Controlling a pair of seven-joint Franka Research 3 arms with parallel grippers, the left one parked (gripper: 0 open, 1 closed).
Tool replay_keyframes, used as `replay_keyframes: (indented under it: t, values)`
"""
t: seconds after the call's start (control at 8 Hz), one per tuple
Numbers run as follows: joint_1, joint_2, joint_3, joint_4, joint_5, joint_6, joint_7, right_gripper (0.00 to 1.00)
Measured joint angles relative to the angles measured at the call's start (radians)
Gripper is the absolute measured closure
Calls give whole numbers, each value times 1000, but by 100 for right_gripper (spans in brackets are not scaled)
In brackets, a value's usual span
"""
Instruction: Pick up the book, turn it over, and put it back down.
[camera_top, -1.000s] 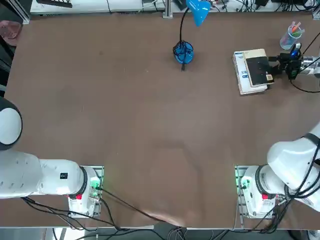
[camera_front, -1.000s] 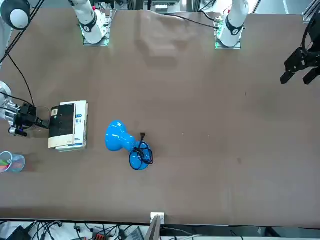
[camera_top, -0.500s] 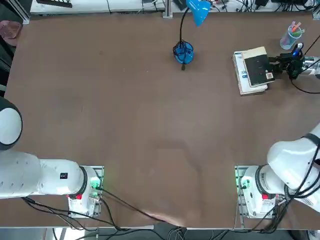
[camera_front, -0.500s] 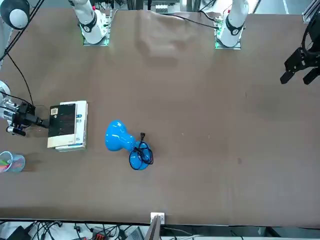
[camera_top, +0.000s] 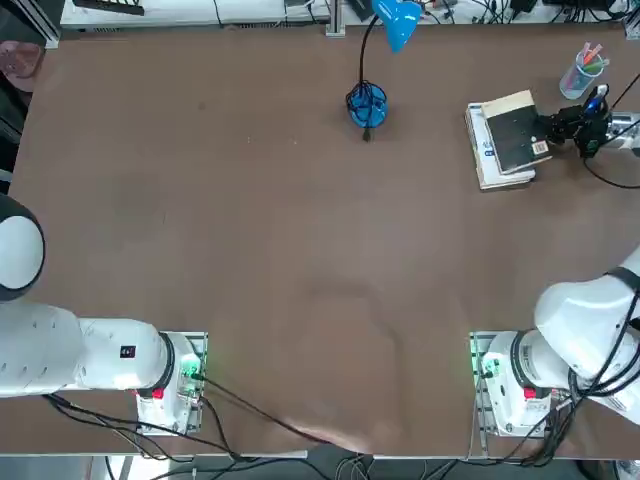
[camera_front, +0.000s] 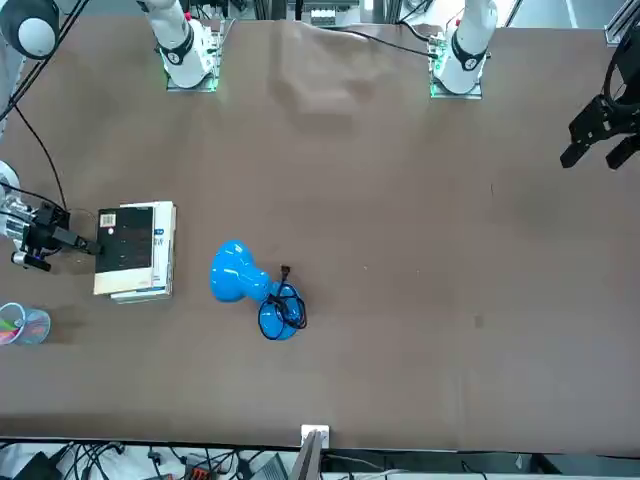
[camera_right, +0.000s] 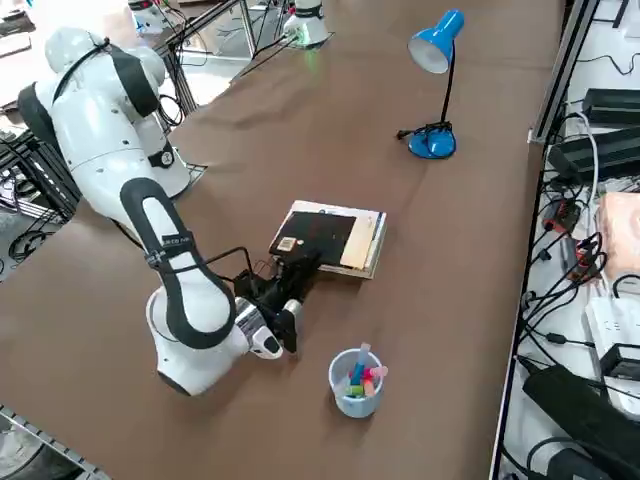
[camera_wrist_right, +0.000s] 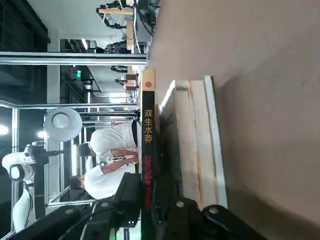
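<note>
A black book (camera_top: 516, 139) lies on top of a larger pale book (camera_top: 484, 158) at the far right of the table. My right gripper (camera_top: 548, 128) is shut on the black book's right edge, reaching in low from the table's right side. In the wrist view the black spine with yellow and red lettering (camera_wrist_right: 148, 130) runs between my fingers (camera_wrist_right: 129, 200), held slightly apart from the cream page edges of the lower book (camera_wrist_right: 192, 145). The front view shows the black book (camera_front: 125, 240) with the gripper (camera_front: 88, 245) at its edge. The same grip shows in the right side view (camera_right: 298, 265).
A blue desk lamp (camera_top: 367, 105) stands at the far middle, left of the books. A clear cup of coloured pens (camera_top: 583, 72) sits at the far right corner, close behind my gripper. Cables trail from the wrist. People sit in the room beyond the table (camera_wrist_right: 112, 150).
The black book has shifted slightly toward the far edge and turned a little on the pale book, its gripped edge raised. The gripper moved with it.
</note>
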Motion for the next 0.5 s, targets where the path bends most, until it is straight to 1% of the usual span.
replay_keyframes:
  t: [0.25,0.38,0.5]
  values:
    - [-1,-6,-3,90,-8,-55,65,90]
    - [-2,-26,-4,142,-42,-71,104,90]
    - [0,-59,-2,188,-107,-81,147,90]
